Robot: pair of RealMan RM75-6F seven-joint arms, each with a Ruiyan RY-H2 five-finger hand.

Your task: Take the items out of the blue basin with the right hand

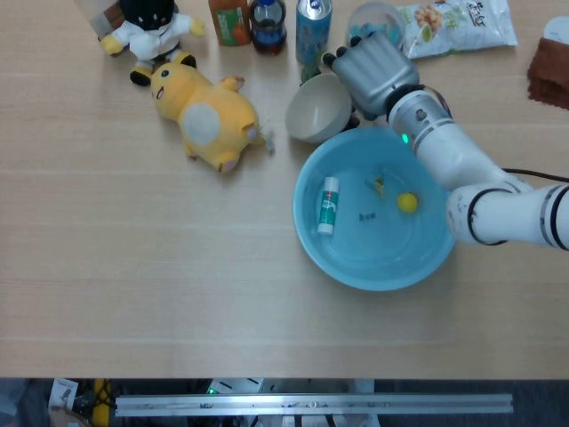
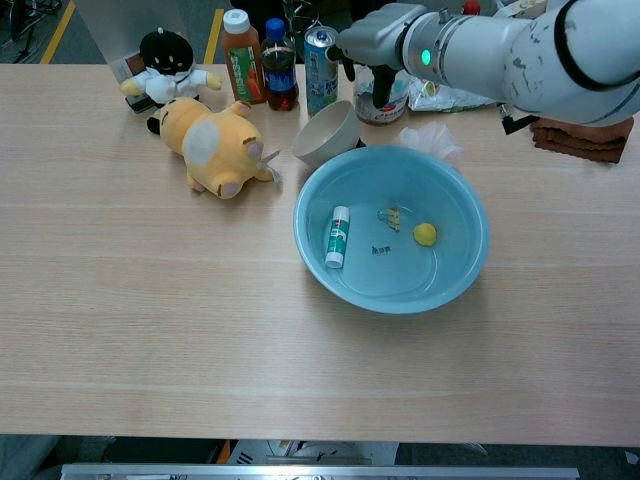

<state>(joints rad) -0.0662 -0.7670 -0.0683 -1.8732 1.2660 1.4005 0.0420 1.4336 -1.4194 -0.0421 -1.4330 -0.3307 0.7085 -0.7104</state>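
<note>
Wooden table (image 1: 133,267), blue basin (image 1: 377,262), white bowl (image 1: 316,110) beside yellow plush (image 1: 209,116)

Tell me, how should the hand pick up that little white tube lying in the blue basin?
Pinch the tube across its narrow sides near the middle, coming straight down. It lies flat on the basin floor near the left wall, so the right hand probably cannot reach it sideways.

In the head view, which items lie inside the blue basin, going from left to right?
White tube, then yellowish clip, then yellow ball.
</note>
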